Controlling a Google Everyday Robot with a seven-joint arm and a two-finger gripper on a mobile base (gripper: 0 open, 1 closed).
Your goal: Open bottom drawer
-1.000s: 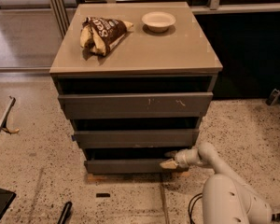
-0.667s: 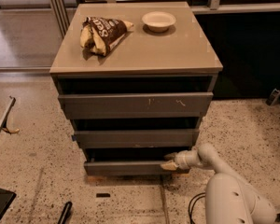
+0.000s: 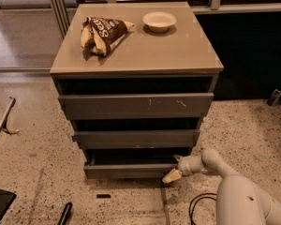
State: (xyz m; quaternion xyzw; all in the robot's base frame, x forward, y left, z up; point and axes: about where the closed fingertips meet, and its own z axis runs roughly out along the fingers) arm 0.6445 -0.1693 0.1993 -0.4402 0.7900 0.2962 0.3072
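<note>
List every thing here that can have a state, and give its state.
bottom drawer: pulled out a little, interior partly showing
middle drawer: looks shut
top drawer: looks shut
bowl: upright on the cabinet top, looks empty
snack bag: lying crumpled on the cabinet top
tool: low, at the right end of the bottom drawer's front
</note>
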